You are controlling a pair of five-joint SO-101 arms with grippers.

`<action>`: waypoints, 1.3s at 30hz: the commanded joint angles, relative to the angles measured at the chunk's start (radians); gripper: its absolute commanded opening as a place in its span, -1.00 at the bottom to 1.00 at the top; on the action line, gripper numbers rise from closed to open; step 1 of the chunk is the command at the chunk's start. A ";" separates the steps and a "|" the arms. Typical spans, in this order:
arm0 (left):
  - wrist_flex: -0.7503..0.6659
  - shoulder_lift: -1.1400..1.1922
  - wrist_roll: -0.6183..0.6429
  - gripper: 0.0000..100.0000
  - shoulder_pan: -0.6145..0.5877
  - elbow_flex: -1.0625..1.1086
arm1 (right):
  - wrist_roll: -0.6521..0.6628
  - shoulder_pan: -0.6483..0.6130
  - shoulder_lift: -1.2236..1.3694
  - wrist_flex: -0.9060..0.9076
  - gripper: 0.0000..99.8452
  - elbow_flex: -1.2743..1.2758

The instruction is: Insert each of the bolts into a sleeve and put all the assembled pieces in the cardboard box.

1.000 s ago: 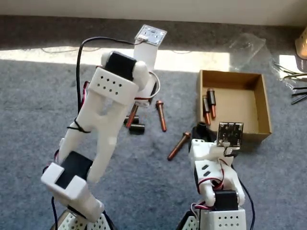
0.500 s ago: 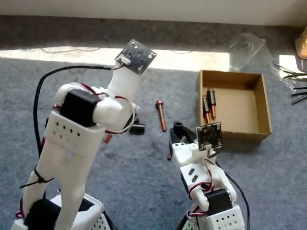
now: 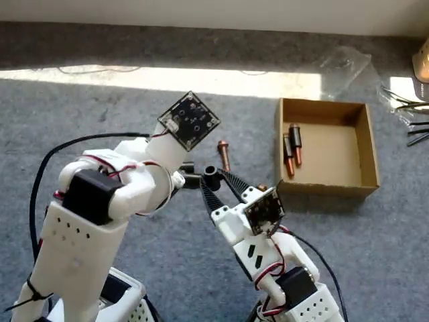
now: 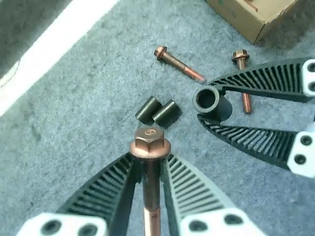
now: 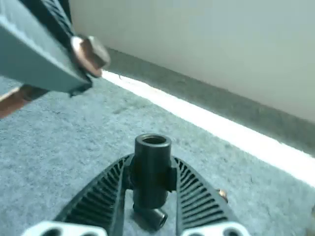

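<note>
My left gripper [image 4: 150, 158] is shut on a copper bolt [image 4: 149, 147], whose hex head sticks out past the fingertips. My right gripper [image 5: 152, 166] is shut on a black sleeve [image 5: 152, 160], held upright with its bore open at the top. In the high view the right gripper [image 3: 214, 178] holds the sleeve [image 3: 212, 175] at mid-carpet, just beside the left arm's wrist [image 3: 161, 176]. In the right wrist view the bolt head [image 5: 90, 52] hangs close above the sleeve, off to one side. The cardboard box [image 3: 327, 188] holds two assembled pieces [image 3: 292, 149].
Two loose black sleeves [image 4: 158, 111] lie side by side on the grey carpet. A loose bolt [image 4: 177, 65] lies beyond them and another bolt [image 4: 242, 88] lies under the right gripper. Cables [image 3: 409, 114] and a clear bag [image 3: 345, 66] lie at the back right.
The left arm has drawn back from the loose parts with the bolt. The right arm has swung left from beside the box, bringing the sleeve up next to the bolt.
</note>
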 commanded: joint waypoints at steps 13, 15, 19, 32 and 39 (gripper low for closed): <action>-0.545 -0.358 0.000 -0.99 -0.005 0.375 | 0.055 -0.028 -0.012 -0.094 -0.99 0.099; -0.611 -0.360 0.018 -0.99 -0.005 0.412 | 0.055 -0.027 -0.012 -0.094 -0.99 0.111; -0.694 -0.360 0.133 -0.99 -0.005 0.424 | -0.031 0.022 -0.012 -0.094 -0.99 0.124; -0.839 -0.357 0.295 -0.99 -0.002 0.427 | -0.147 0.077 -0.010 -0.088 -0.99 0.127; -0.875 -0.358 0.430 -0.99 0.005 0.429 | -0.143 0.076 -0.010 -0.088 -0.99 0.127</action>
